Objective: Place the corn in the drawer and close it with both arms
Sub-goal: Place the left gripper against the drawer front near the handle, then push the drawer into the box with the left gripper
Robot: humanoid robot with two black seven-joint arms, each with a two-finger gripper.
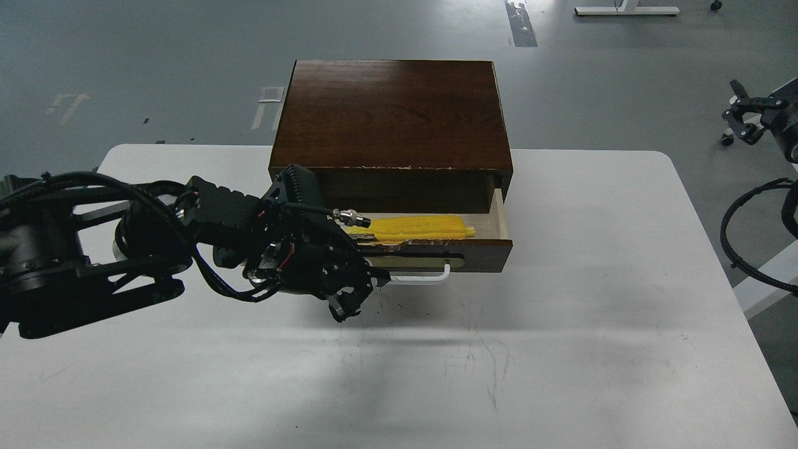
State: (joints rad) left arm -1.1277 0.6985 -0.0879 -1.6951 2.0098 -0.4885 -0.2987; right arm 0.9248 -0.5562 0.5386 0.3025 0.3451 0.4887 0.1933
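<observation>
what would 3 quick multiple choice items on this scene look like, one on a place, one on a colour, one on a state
1. Where is the corn?
A. on the cabinet top
B. inside the drawer
C. on the floor

2. What colour is the drawer's handle?
A. white
B. red
C. black

3. How does the drawer stand?
A. shut flush
B. pulled open
C. taken out and laid on the table

Answers:
1 B, the yellow cob lies in the pale wood tray.
2 A, a white bar sits under the brass-coloured plate.
3 B, its front stands out from the cabinet, the inside showing.
</observation>
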